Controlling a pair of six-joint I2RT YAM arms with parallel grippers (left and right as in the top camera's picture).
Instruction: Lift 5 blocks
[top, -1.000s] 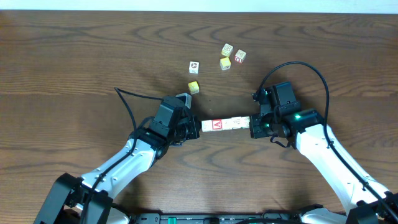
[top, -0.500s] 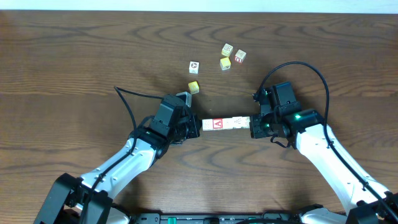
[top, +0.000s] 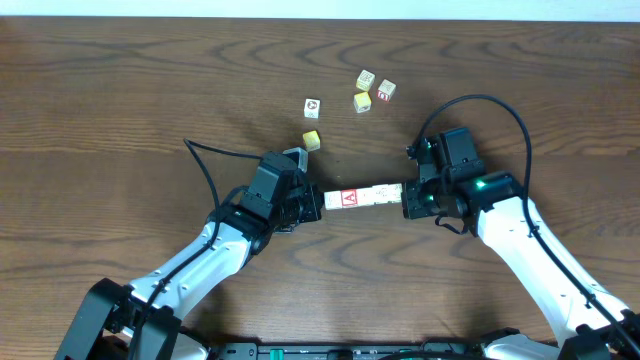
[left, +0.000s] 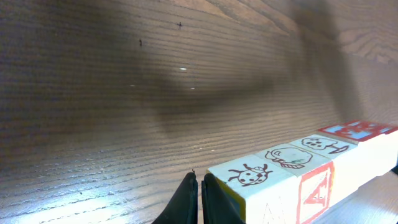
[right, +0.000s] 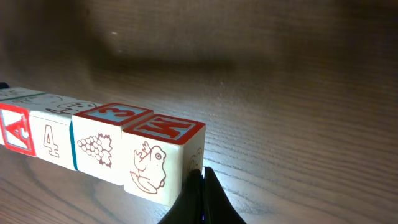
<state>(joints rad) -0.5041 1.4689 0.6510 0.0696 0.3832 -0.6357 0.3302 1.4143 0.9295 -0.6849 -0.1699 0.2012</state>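
Observation:
Several picture blocks (top: 362, 196) form one straight row, clamped end to end between my two grippers. My left gripper (top: 320, 203) is shut, and its closed tips (left: 199, 186) press against the ladybird block (left: 252, 177) at the row's left end. My right gripper (top: 405, 199) is shut too, with its closed tips (right: 203, 180) against the frog block (right: 155, 165) at the right end. Nothing sits between either pair of jaws. A shadow under the row in the right wrist view suggests it hangs well above the table.
Loose cubes lie beyond the row: a yellow cube (top: 312, 140), a white picture cube (top: 313, 106), and a cluster of three (top: 366, 90) at the back. A black cable (top: 215, 170) arcs by the left arm.
The right end of the row and the right gripper have shifted slightly toward the back of the table, tilting the row a little. The left gripper has stayed put.

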